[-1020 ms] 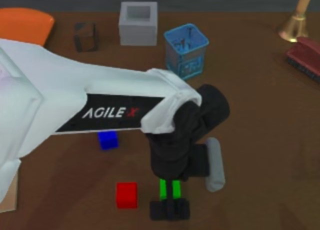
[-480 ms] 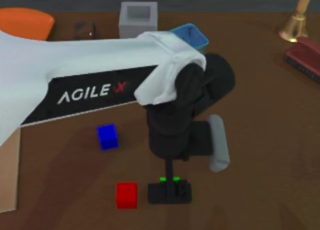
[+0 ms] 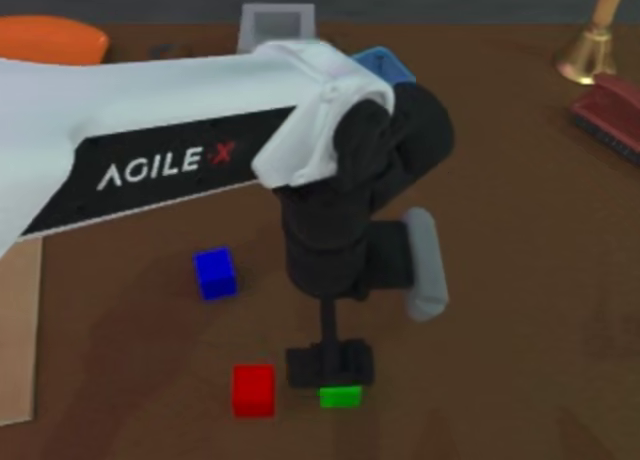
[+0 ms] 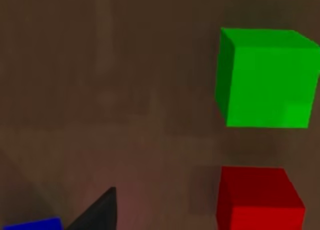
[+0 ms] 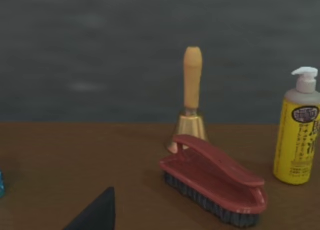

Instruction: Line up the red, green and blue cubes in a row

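Note:
The green cube (image 3: 340, 396) rests on the table near the front edge, a short gap to the right of the red cube (image 3: 253, 390). The blue cube (image 3: 215, 273) lies farther back and to the left of both. My left gripper (image 3: 330, 365) hangs open just behind the green cube, with nothing in it. In the left wrist view the green cube (image 4: 265, 77) and the red cube (image 4: 260, 200) stand side by side, apart from one dark fingertip (image 4: 97, 216). My right arm is parked out of the top view; one dark fingertip (image 5: 97, 212) of its gripper shows.
My left arm partly covers a light-blue bin (image 3: 385, 65) and a grey box (image 3: 277, 22) at the back. An orange object (image 3: 50, 35) lies back left. A bell (image 3: 590, 50) and a red brush (image 3: 610, 110) sit back right, beside a yellow pump bottle (image 5: 300, 135).
The left gripper lowered the green cube to the table beside the red cube, let go of it and drew back. The red and blue cubes have not moved.

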You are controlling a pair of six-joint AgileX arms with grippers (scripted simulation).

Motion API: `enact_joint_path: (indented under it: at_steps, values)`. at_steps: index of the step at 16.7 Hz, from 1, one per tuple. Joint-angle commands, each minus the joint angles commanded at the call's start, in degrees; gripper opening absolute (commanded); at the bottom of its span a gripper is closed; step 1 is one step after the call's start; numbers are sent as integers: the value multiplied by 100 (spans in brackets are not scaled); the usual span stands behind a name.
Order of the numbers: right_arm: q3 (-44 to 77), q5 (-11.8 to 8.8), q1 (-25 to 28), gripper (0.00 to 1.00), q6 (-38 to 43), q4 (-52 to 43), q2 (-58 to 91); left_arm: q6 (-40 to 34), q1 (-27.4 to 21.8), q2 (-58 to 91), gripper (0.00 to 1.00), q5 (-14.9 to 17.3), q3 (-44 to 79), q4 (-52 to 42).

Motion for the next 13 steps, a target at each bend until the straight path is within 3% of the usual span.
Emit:
enact_joint_path:
  at_steps: [8, 13]
  values:
    - [0, 0, 0, 100, 0, 0, 0, 846, 2031, 372, 100, 38, 211, 197]
    - [0, 0, 0, 100, 0, 0, 0, 984, 2301, 415, 100, 44, 261, 249]
